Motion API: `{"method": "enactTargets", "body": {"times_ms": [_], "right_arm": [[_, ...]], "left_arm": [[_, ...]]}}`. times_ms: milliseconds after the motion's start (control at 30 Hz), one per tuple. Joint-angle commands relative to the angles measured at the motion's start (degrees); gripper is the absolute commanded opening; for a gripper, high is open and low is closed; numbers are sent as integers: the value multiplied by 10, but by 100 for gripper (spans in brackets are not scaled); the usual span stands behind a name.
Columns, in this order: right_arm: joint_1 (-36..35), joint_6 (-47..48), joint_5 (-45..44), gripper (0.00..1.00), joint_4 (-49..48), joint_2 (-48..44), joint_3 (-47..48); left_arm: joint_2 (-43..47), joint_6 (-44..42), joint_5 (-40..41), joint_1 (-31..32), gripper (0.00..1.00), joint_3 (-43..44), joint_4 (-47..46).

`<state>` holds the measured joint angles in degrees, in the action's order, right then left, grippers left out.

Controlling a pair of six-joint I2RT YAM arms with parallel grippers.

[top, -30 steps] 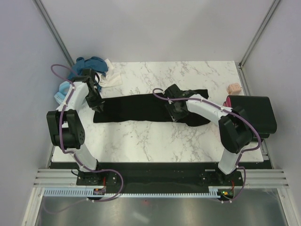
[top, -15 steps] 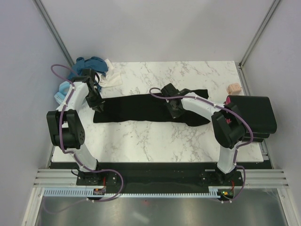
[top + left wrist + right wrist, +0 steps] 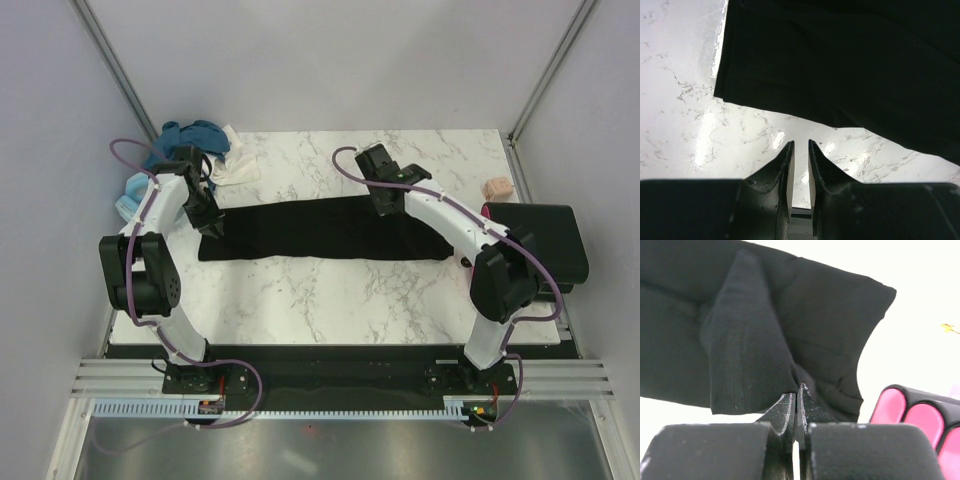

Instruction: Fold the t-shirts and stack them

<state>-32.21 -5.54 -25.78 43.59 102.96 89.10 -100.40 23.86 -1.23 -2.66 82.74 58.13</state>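
A black t-shirt [image 3: 300, 230] lies folded into a long strip across the middle of the marble table [image 3: 330, 290]. My right gripper [image 3: 385, 203] is at the strip's far edge, right of centre. In the right wrist view this gripper [image 3: 797, 388] is shut on a fold of the black t-shirt [image 3: 815, 315], which hangs in front of it. My left gripper [image 3: 208, 222] is at the strip's left end. In the left wrist view its jaws [image 3: 800, 143] stand a narrow gap apart over bare marble, holding nothing, just short of the shirt's hem [image 3: 840, 60].
Teal-blue [image 3: 190, 135], light blue [image 3: 130, 195] and white [image 3: 235, 165] shirts are heaped at the far left corner. A dark folded stack [image 3: 535, 240] with pink showing at its edge [image 3: 905, 410] sits at the right edge. A small pinkish-beige block [image 3: 497, 187] lies behind it.
My right gripper has shut on the black shirt and moved from the strip's near side up to its far edge. The bunched right end is now flatter. The left arm has stayed put.
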Motion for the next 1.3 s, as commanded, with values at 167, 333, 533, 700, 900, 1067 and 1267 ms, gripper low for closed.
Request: {"method": "enactTargets", "body": {"times_ms": [167, 333, 533, 700, 900, 1067, 1267], "right_arm": [[58, 1, -64, 0, 12, 84, 74], [72, -5, -57, 0, 20, 123, 101], [79, -11, -77, 1, 23, 160, 115], [90, -15, -109, 0, 26, 182, 123], [101, -32, -144, 23, 33, 192, 125], [102, -40, -185, 25, 48, 199, 143], [101, -48, -169, 30, 42, 153, 134]], "left_arm": [[6, -18, -25, -1, 24, -5, -14], [0, -19, -29, -1, 24, -2, -13], [-8, -19, -29, -2, 23, 0, -14], [-12, -20, -30, -1, 23, 0, -12], [-17, -21, -32, -1, 23, 3, -12], [-21, -21, -32, -2, 23, 8, -12], [-10, -14, -4, 0, 24, 3, -10]]}}
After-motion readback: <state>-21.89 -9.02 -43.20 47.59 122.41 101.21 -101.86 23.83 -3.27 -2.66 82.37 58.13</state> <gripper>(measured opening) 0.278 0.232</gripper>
